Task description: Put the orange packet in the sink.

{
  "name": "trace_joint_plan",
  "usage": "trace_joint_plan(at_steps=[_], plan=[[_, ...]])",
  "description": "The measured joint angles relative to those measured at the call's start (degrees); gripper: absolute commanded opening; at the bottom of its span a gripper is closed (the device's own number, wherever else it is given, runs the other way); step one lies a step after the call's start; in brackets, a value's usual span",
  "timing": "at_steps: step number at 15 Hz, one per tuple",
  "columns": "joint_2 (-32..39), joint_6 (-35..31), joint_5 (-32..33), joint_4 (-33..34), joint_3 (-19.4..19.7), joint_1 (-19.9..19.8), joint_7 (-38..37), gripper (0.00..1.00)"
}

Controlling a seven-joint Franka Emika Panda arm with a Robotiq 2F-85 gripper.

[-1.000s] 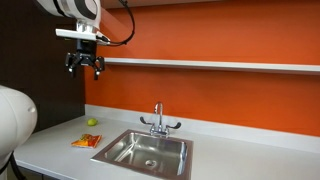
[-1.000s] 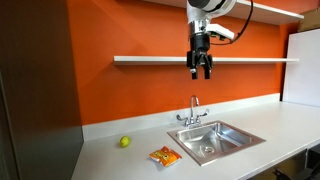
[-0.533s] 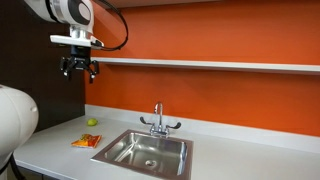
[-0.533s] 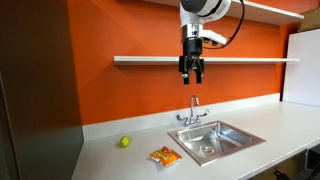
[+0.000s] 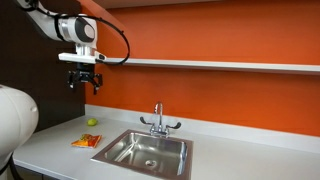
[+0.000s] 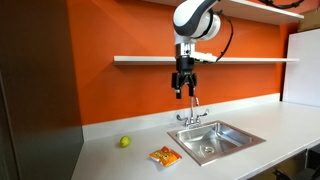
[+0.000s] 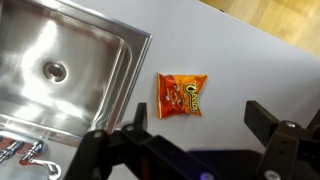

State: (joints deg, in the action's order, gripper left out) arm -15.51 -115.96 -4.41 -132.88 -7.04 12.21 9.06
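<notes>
The orange packet [image 7: 183,95] lies flat on the white counter just beside the sink's outer edge; it shows in both exterior views [image 5: 86,142] [image 6: 165,156]. The sink [image 7: 112,62] is a steel basin with a round drain and a chrome faucet [image 5: 158,123], also seen in an exterior view [image 6: 243,135]. My gripper [image 7: 200,118] is open and empty, high above the counter [image 5: 83,80] [image 6: 184,87]. In the wrist view the packet lies between and beyond my two fingers.
A small yellow-green ball [image 5: 91,122] [image 6: 125,142] sits on the counter near the orange wall. A white shelf [image 6: 150,59] runs along the wall at about my gripper's height. A dark panel [image 6: 40,90] bounds the counter's end.
My gripper has moved back toward the orange wall and come down somewhat. The packet and ball have not moved.
</notes>
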Motion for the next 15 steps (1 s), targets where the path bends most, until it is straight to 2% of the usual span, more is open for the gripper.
trace_joint_plan(at_steps=[9, 15], plan=[[13.1, -12.7, 1.1, 0.0, 0.0, -0.1, 0.0, 1.00], [20.7, -17.5, 1.5, 0.8, 0.0, -0.2, 0.0, 1.00]])
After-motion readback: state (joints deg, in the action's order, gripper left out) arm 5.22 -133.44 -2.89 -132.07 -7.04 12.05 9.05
